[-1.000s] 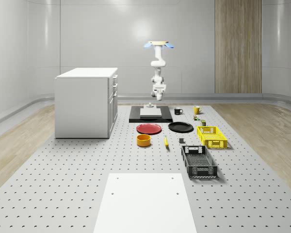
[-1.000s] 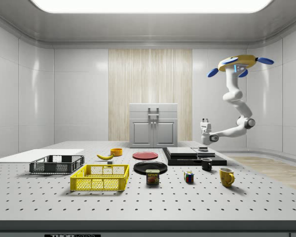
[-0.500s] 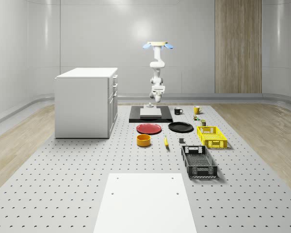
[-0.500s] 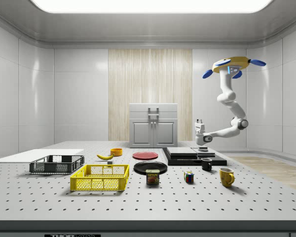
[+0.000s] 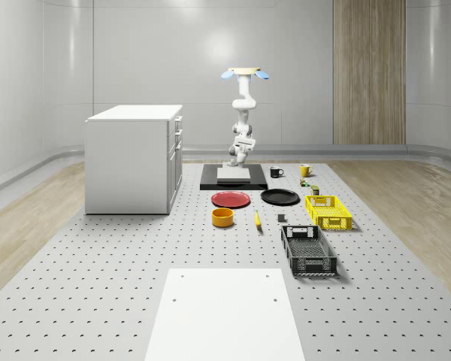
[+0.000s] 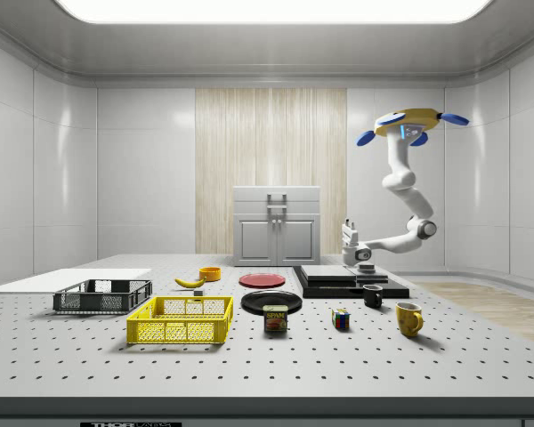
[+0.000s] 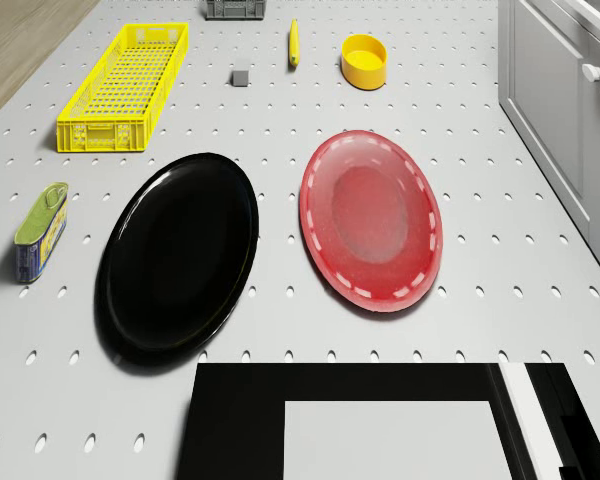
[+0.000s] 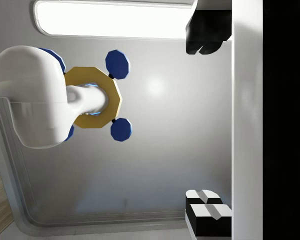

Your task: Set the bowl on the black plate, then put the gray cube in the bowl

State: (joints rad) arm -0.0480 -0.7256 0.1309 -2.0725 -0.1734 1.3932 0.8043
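Drone (image 6: 408,123) hovers above the desk's (image 5: 98,286) far end, gripper (image 6: 350,233) spread and empty over the black platform (image 5: 233,180), nothing grabbed yet; next, reach the yellow bowl (image 7: 364,60) beyond the black plate (image 7: 178,250), gray cube (image 7: 240,76) alongside.

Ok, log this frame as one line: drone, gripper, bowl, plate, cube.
drone: hovering over black slab | gripper: pointing up, empty | bowl: on table | black plate: bare | gray cube: on table
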